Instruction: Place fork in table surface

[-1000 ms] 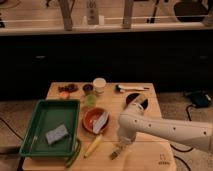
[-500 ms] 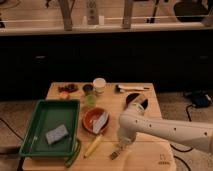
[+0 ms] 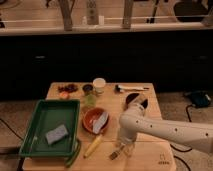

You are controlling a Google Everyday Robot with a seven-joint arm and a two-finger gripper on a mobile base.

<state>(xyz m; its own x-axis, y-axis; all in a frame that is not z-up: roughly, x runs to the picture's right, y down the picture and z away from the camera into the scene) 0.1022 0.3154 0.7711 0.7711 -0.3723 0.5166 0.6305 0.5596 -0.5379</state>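
The fork (image 3: 115, 155) is a small silvery piece near the front edge of the light tan wooden table surface (image 3: 145, 155). It lies low, at or just above the wood. My gripper (image 3: 122, 148) is at the end of the white arm that reaches in from the right. It points down right over the fork's upper end, close to or touching it. The yellow stick (image 3: 93, 146) lies just left of the fork.
A green tray (image 3: 35, 135) holding a grey sponge (image 3: 56, 134) stands at the front left. A red bowl (image 3: 89, 120), a white cup (image 3: 99, 85), a black-headed utensil (image 3: 127, 88), a dark bowl (image 3: 136, 100) and small food items (image 3: 67, 89) sit behind.
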